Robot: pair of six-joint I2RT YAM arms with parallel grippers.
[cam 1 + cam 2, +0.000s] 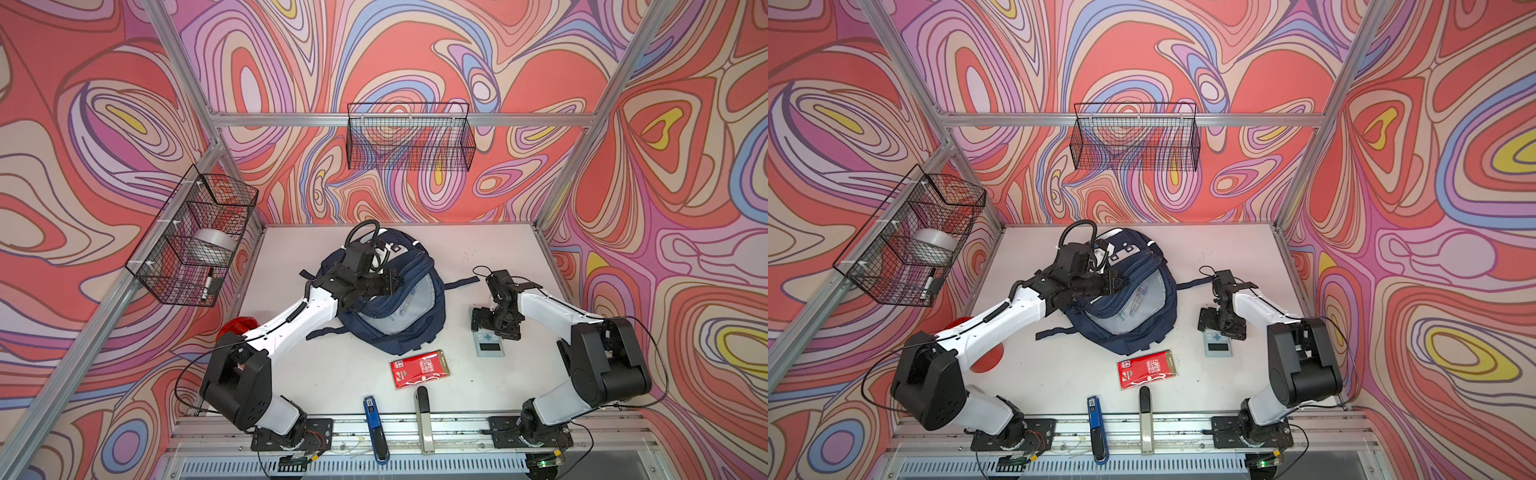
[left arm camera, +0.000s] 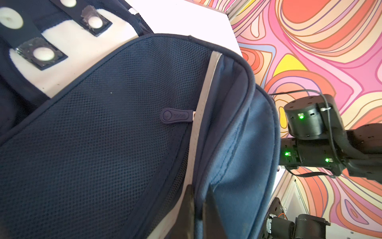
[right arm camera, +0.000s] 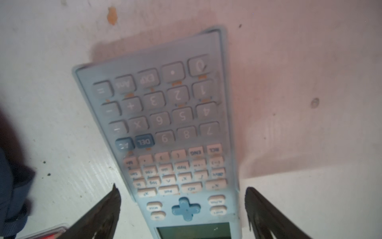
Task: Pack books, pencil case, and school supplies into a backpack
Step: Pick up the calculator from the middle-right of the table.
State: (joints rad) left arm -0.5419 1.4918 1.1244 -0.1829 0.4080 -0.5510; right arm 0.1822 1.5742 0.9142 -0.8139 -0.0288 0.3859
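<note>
Two supplies lie outside the backpack (image 1: 434, 286): the red packet (image 1: 417, 369), flat on the surface (image 1: 316, 374) at lower centre, and the light blue calculator (image 1: 489, 345), right of centre, well apart from the bag. One item looks packed: a clear pen pack (image 1: 1139, 298) on the grey lining (image 1: 386, 320) inside the open main pocket. Neither the books nor the pencil case show anywhere on the surface; likely inside already, cannot confirm. Left tool (image 2: 198, 192) is clenched on the backpack's flap edge, holding the mouth open, centre frame in both top views. Right tool (image 3: 181, 188) is released, jaws wide, one on either side of the calculator, not touching it as far as the wrist view shows. Judged: past halfway; calculator pickup is the step in hand, red packet after. Blue stapler (image 1: 374, 424) and red cup (image 1: 235, 328) are not task items, so they stay out.
</note>
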